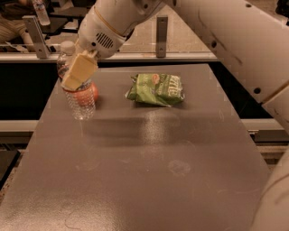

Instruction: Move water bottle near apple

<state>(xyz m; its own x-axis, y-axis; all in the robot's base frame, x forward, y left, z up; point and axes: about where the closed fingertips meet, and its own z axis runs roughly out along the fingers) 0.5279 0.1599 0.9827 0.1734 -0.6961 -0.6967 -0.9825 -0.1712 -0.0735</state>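
Observation:
The water bottle, clear ribbed plastic with a white cap, stands upright at the table's back left. My gripper is shut on the water bottle around its upper body; one cream finger covers the front. The apple, red-orange, sits right behind the bottle's lower part and shows partly through and beside it. The bottle's base looks to be at or just above the table surface.
A green crinkled snack bag lies at the back centre of the grey table. My white arm reaches in from the upper right. A railing and a second bottle lie beyond the far edge.

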